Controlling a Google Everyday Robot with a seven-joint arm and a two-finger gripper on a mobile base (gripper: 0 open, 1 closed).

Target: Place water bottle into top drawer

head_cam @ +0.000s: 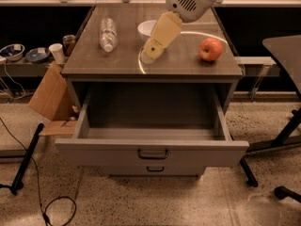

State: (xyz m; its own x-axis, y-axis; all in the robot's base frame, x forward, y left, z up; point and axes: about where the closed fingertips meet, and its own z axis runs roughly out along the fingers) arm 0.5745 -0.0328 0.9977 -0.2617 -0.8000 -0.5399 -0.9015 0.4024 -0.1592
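The water bottle [107, 33], clear and ribbed with a white cap, lies on its side on the left of the cabinet top [117, 62]. The top drawer [150, 149] is pulled wide open and holds nothing; its dark handle is at front centre. My gripper [148, 55] hangs over the middle of the cabinet top, in front of the white bowl [146, 28] and to the right of the bottle, apart from it. It holds nothing that I can see.
A red apple [210, 49] sits on the right of the cabinet top. The lower drawer [155, 169] is shut. A cardboard box [49, 98] and a black stand leg [26, 159] are on the floor at the left. A chair base [282, 140] is at the right.
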